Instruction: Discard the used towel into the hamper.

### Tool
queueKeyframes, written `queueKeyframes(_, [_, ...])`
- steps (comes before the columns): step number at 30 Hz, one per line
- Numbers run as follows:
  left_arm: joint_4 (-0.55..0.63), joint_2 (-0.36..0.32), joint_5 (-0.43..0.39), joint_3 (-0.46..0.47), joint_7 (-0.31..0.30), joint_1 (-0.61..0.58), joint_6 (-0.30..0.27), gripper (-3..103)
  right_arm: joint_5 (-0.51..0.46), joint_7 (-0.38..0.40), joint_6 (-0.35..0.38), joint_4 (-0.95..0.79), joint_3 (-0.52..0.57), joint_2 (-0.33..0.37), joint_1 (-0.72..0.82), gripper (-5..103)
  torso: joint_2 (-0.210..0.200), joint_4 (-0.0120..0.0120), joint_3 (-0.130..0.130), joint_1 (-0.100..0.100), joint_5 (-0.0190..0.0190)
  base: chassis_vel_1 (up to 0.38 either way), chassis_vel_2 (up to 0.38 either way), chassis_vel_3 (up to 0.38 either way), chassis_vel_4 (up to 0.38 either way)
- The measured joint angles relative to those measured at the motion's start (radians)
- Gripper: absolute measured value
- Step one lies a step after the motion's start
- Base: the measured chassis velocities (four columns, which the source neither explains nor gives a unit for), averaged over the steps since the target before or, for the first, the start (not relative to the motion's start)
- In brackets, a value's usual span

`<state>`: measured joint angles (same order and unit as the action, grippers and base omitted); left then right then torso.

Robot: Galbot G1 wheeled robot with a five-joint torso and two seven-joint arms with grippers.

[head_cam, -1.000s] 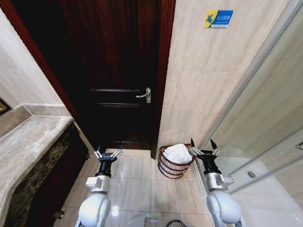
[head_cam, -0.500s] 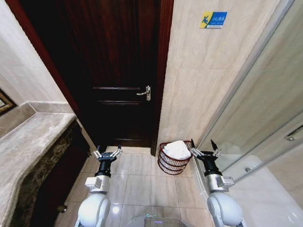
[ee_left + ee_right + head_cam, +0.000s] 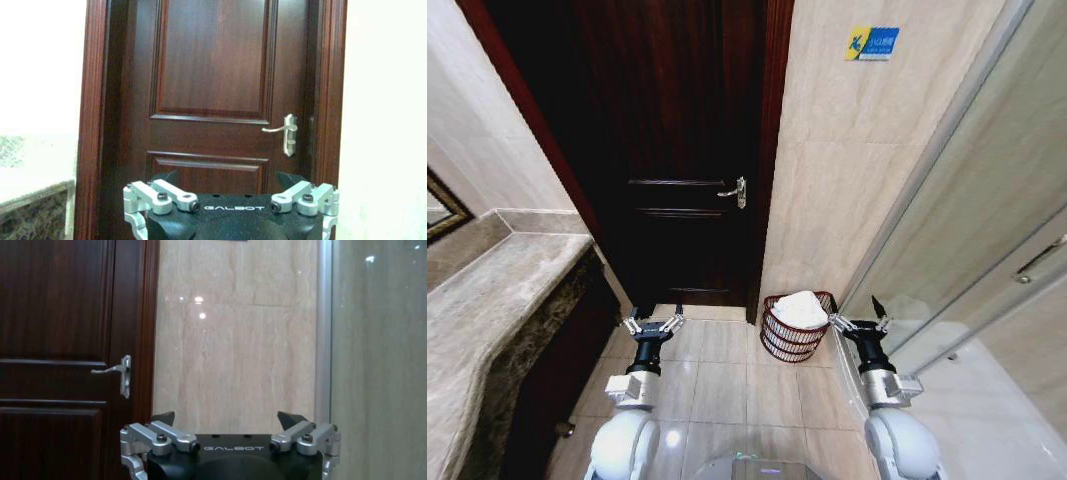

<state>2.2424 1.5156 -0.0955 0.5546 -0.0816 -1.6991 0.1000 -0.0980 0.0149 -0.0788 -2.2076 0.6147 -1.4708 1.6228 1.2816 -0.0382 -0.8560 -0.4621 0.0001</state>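
Hamper [image 3: 795, 328] on tiled floor [image 3: 727, 380], against beige wall [image 3: 847, 190] just right of dark wood door [image 3: 677, 150]. White towel [image 3: 800, 310] heaped inside, rising above rim. Left gripper [image 3: 653, 322] at about door-handle height before door, fingers spread wide, nothing held. Right gripper [image 3: 859, 318] just right of hamper, well above rim, fingers spread wide, nothing held. Glass partition [image 3: 987, 230] along right side. Stone table [image 3: 487, 310] at left.

Wire-mesh hamper [image 3: 795, 330] – soft cloth towel [image 3: 800, 309] (white), glossy wood door [image 3: 677, 150]
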Motion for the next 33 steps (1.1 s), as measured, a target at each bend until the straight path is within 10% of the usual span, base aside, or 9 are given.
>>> queueKeyframes(33, [-0.030,0.004,0.005,-0.005,-0.005,0.004,0.001,100,-0.008,-0.013,-0.015,0.011,0.003,0.004,0.010,100,0.000,0.0001,0.000,0.000,-0.0002,0.095,-0.097,-0.091,0.097])
